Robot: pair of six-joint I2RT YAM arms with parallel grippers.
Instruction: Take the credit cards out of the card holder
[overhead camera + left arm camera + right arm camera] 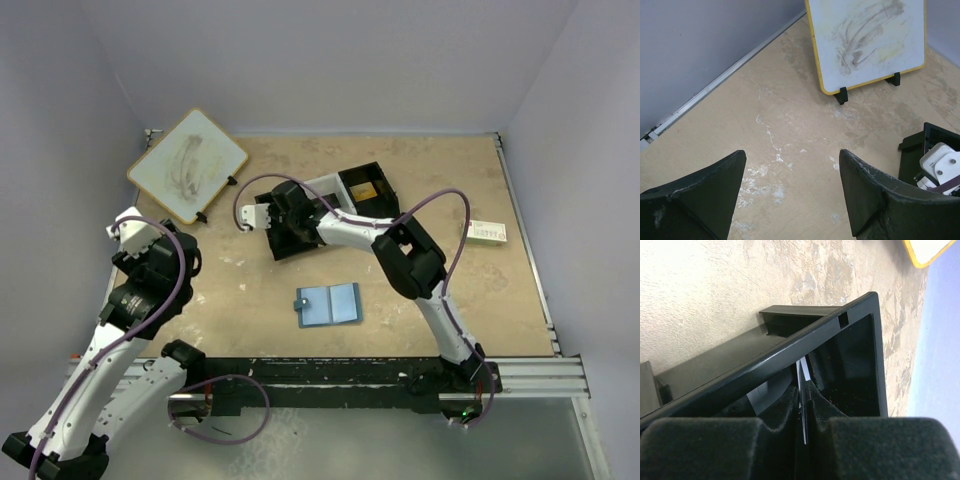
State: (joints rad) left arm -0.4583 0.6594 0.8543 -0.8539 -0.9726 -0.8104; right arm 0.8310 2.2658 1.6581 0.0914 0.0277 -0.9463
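Right gripper (802, 395) is clamped on a thin white card (803, 371), which could be left wedged upright in the black plastic tray (790, 347).

A robot lab cell: plain pale walls (330, 60) box in a worn tan table (260, 290); left arm (150, 280) and right arm (410, 262) stand bolted to a rail (530, 375) at its near edge.

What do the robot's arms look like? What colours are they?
The left arm and right arm are white with chunky black joints. A thin purple cable loops along each. The left tool and right tool each have two black wedge-shaped fingers; the left ones look scuffed.
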